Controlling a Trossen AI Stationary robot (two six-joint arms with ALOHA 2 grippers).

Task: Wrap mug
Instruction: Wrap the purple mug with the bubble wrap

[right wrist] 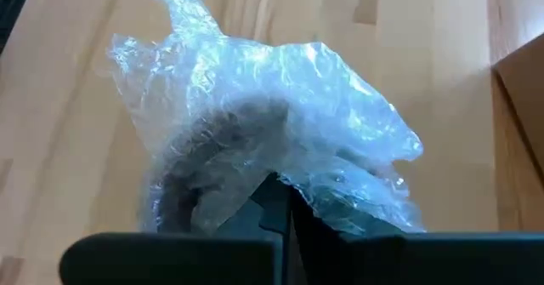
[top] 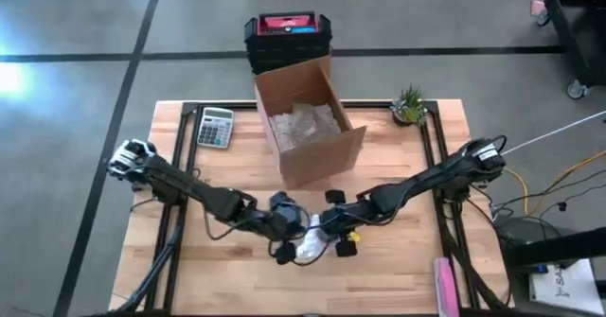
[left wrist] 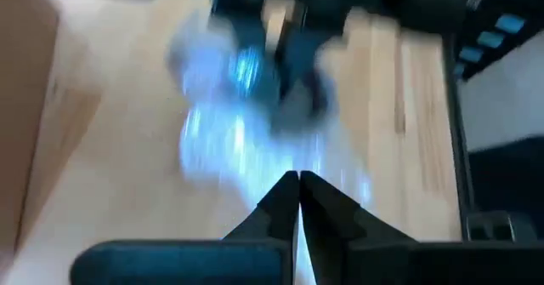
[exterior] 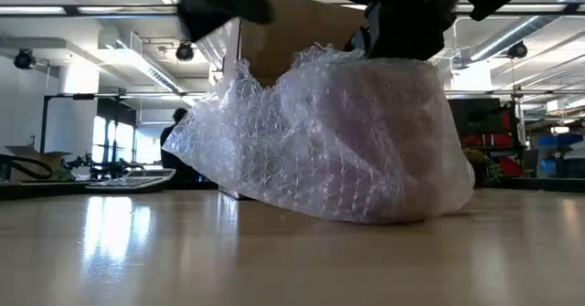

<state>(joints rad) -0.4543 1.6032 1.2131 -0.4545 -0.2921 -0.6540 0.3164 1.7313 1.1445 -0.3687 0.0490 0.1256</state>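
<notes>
The mug (right wrist: pixel 221 162), swathed in bubble wrap (exterior: pixel 347 142), stands on the table (top: pixel 237 270) near its front edge, in front of the cardboard box (top: pixel 308 118). My right gripper (right wrist: pixel 285 196) is pinched narrow on a fold of the wrap against the mug's side, which I judge keeps the covering from springing loose. My left gripper (left wrist: pixel 297 187), fingers pressed together and holding nothing I can see, sits just beside the bundle, placed to tuck the loose tail.
</notes>
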